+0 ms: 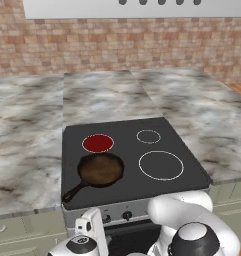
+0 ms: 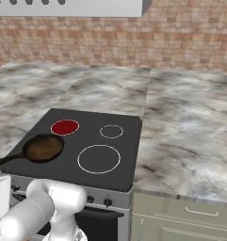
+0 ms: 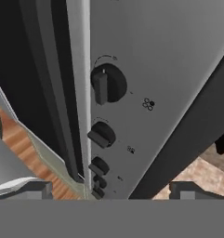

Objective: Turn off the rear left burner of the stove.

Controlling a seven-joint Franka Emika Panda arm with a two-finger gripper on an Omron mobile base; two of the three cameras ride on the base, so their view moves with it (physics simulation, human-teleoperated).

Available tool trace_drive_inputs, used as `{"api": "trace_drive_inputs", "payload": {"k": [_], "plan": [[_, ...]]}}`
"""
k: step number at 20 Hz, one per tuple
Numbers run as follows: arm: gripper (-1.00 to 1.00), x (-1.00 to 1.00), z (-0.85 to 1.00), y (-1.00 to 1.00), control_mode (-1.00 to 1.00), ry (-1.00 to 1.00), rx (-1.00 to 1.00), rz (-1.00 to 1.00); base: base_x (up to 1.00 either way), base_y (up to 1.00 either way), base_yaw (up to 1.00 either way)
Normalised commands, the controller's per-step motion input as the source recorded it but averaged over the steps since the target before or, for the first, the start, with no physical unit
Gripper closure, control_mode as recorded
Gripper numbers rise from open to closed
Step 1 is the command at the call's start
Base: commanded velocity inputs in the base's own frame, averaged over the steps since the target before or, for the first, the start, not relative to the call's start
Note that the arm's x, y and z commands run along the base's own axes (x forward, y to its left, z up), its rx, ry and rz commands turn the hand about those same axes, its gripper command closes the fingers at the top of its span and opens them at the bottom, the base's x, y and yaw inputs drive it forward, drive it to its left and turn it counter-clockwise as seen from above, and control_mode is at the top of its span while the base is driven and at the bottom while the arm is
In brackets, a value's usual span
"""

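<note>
Red brick wall (image 1: 117,45) runs behind a grey marble counter (image 1: 22,145), and the stove (image 1: 192,172) sits in the middle of it. Its top is flat black glass. The rear left burner (image 1: 97,143) glows red — it is at the back, on the left side. Just in front of it a brown frying pan (image 1: 100,169) rests on the glass, with its handle pointing toward the front left corner. On the right side are a small white ring (image 1: 148,136) at the back and a big white ring (image 1: 161,165) at the front.

The hand view looks close along the silver front panel (image 3: 169,60) and a row of black knobs (image 3: 108,83). The gripper (image 3: 111,191) is near that row — its two tips stand far apart, with nothing between them.
</note>
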Motion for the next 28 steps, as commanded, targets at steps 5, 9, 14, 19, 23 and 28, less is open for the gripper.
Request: {"api": "trace_drive_inputs", "payload": {"k": [5, 9, 14, 19, 23, 28], "plan": [[-1.00, 0.24, -0.09, -0.05, -1.00, 0.00, 0.00, 0.12, 0.00, 0.00, 0.00], [-1.00, 0.08, -0.12, 0.00, -1.00, 0.00, -0.01, 0.09, 0.00, 0.00, 0.00], [-1.00, 0.02, -0.24, 0.00, -1.00, -0.01, -0.01, 0.08, 0.00, 0.00, 0.00], [-1.00, 0.21, -0.09, -0.02, -1.00, -0.02, 0.00, 0.07, 0.00, 0.00, 0.00], [-1.00, 0.31, -0.10, 0.00, -1.00, 0.00, -0.01, 0.05, 0.00, 0.00, 0.00], [-1.00, 0.26, -0.14, 0.00, -1.00, 0.00, -0.02, 0.03, 0.00, 0.00, 0.00]]}}
